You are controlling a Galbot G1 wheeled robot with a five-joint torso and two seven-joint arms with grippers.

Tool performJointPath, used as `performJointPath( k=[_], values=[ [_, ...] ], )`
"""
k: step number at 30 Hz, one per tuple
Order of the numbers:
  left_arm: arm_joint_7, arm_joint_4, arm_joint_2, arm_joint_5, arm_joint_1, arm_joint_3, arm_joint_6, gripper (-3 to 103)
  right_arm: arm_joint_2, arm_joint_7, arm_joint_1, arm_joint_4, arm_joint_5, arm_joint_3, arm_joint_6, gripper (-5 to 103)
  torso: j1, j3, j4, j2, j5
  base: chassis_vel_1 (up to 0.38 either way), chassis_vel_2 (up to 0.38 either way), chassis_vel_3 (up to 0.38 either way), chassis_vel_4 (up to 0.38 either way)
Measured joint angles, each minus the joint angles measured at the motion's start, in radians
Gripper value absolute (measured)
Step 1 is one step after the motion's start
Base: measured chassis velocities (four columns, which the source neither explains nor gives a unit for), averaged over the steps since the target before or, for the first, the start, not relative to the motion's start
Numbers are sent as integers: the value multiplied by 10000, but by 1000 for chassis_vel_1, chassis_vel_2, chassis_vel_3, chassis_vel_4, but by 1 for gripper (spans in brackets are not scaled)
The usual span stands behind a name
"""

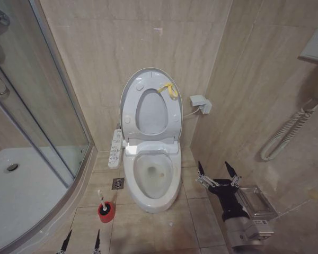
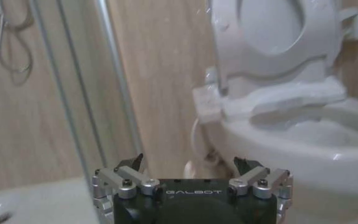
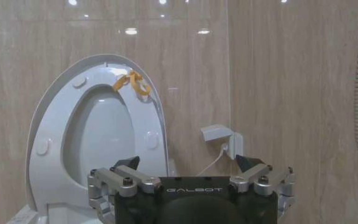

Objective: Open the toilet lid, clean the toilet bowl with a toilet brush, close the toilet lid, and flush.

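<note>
The toilet lid (image 1: pixel 151 112) stands raised against the back wall together with the seat ring (image 1: pixel 130 108), and a yellow loop tag (image 1: pixel 168 91) hangs near its top. Below it the toilet bowl (image 1: pixel 151 177) lies uncovered with a yellowish stain inside. The toilet brush (image 1: pixel 102 198) stands in its red cup (image 1: pixel 107 212) on the floor left of the bowl. My left gripper (image 1: pixel 82 241) is low, just in front of the cup, open and empty. My right gripper (image 1: pixel 218 172) hovers right of the bowl, open and empty. The right wrist view faces the lid (image 3: pixel 101 135).
A glass shower enclosure (image 1: pixel 47 106) with a white tray (image 1: pixel 21 190) fills the left. A control panel (image 1: pixel 115 148) hangs on the toilet's left side, above a floor drain (image 1: pixel 117 183). On the right wall are a coiled hose (image 1: pixel 286 132) and a metal holder (image 1: pixel 257 202).
</note>
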Motion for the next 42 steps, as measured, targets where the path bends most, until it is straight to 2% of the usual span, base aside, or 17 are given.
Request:
performJointPath(
  k=[2, 5, 7, 16, 18, 19, 20, 21, 22, 23, 24, 29, 33, 38, 42],
  values=[
    [77, 250, 41, -161, -111, -81, -92, 100, 0, 0, 0, 0, 0, 0, 0, 100, 0, 0, 0, 0, 1, 0, 0, 0, 0],
    [507, 1609, 261, -1016, -705, -547, -573, 99, 0, 0, 0, 0, 0, 0, 0, 100, 0, 0, 1, 0, 0, 0, 0, 0, 0],
    [646, 2076, 339, -1309, -900, -716, -728, 99, 0, 0, 0, -1, 0, 0, 0, 100, 1, 0, 0, -1, -2, 0, 0, 0, 0],
    [742, 2264, 380, -1512, -1007, -770, -796, 98, 0, 0, 1, -1, 0, 0, 0, 100, 0, 0, 2, -1, 0, 0, 0, 0, 0],
    [835, 2301, 435, -1740, -1079, -787, -786, 95, 0, 0, 0, -1, 0, 0, 0, 100, 0, 1, 4, -1, -1, 0, 0, 0, 0],
    [976, 2335, 529, -2103, -1207, -821, -723, 95, 0, 0, 0, 0, 0, 0, 0, 100, 0, 1, 8, -1, -2, 0, 0, 0, 0],
    [1196, 2360, 706, -2694, -1423, -895, -601, 95, 0, 0, 0, -1, 0, 0, 0, 100, 0, 0, -3, -1, 0, 0, 0, 0, 0],
    [1272, 2361, 768, -2904, -1511, -916, -543, 95, 1, 0, 0, 0, 0, 0, 0, 100, 0, 0, -8, -1, 2, 0, 0, 0, 0],
    [1272, 2361, 768, -2904, -1511, -916, -543, 95, 1, 0, 0, 0, 0, 0, 0, 100, 0, 0, -8, -1, 2, 0, 0, 0, 0],
    [1296, 2261, 773, -2982, -1692, -853, -326, 95, -1, 0, 1, -1, 0, 1, 0, 100, 1, 1, 6, -2, 4, 0, 0, 0, 0],
    [1291, 2123, 749, -2967, -1786, -766, -225, 100, 1, -1, 0, -1, 0, -2, 0, 100, 1, 0, -5, -1, -1, 0, 0, 0, 0],
    [1099, 1943, 646, -2714, -2000, -590, 39, 100, 0, 0, 0, -1, 0, 1, 0, 100, 1, 0, 1, -1, 0, 0, 0, 0, 0],
    [1061, 2046, 647, -2587, -2120, -549, 40, 97, 0, 0, 1, -1, 0, 0, 0, 100, 1, 0, 2, -1, 3, 0, 0, 0, 0],
    [961, 2470, 649, -2474, -2560, -541, -279, 97, 0, 0, 1, -1, 0, 0, 0, 100, 0, 0, 3, -1, 1, 0, 0, 0, 0],
    [766, 3261, 830, -2339, -3377, -491, -203, 96, 0, 0, 1, -1, 0, 1, 0, 100, 0, 1, 2, -1, 2, 0, 0, 0, 0]
  ],
)
